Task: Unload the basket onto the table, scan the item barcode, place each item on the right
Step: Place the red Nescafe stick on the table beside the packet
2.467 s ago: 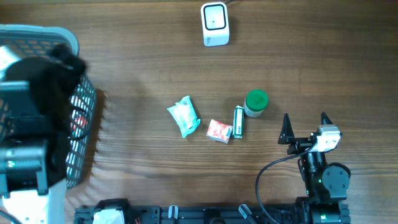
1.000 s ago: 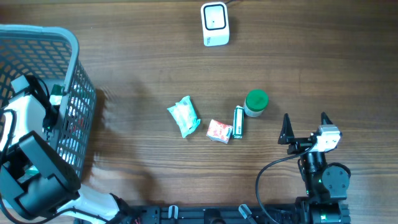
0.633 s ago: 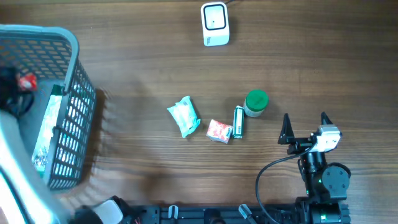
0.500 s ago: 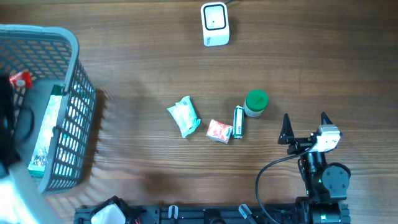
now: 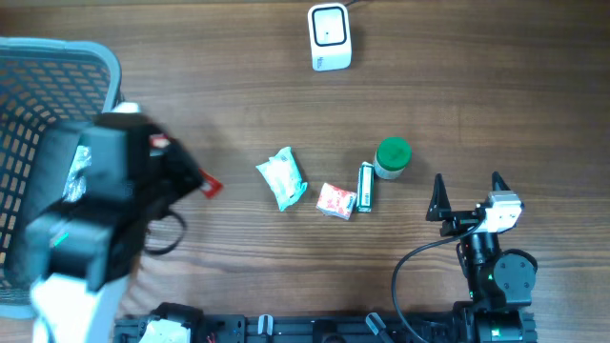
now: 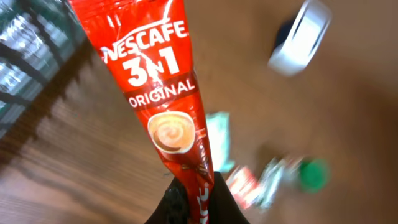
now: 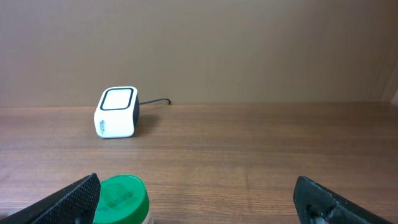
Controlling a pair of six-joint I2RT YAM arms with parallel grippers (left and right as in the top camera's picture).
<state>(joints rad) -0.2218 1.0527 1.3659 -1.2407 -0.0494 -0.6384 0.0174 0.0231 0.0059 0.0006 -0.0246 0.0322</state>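
A red Nescafe 3in1 sachet (image 6: 163,106) stands up from my left gripper (image 6: 198,194), which is shut on its lower end. Seen from overhead, the left gripper (image 5: 187,177) hangs over the table just right of the basket, with the sachet's red tip (image 5: 210,186) pointing right. The white barcode scanner (image 5: 330,37) sits at the far middle of the table, also visible as the scanner (image 6: 300,45) and the scanner (image 7: 117,112). My right gripper (image 5: 467,192) rests at the near right, open and holding nothing; the right gripper (image 7: 199,200) faces the scanner.
A blue-grey plastic basket (image 5: 59,59) fills the far left. Mid-table lie a teal packet (image 5: 282,178), a small red-and-white pack (image 5: 335,200), a green-white stick (image 5: 365,186) and a green-lidded jar (image 5: 392,157). The jar (image 7: 122,198) stands just ahead of my right gripper's left finger.
My left arm has risen out of the basket with the red sachet and swung right over the table. The right arm has not moved.
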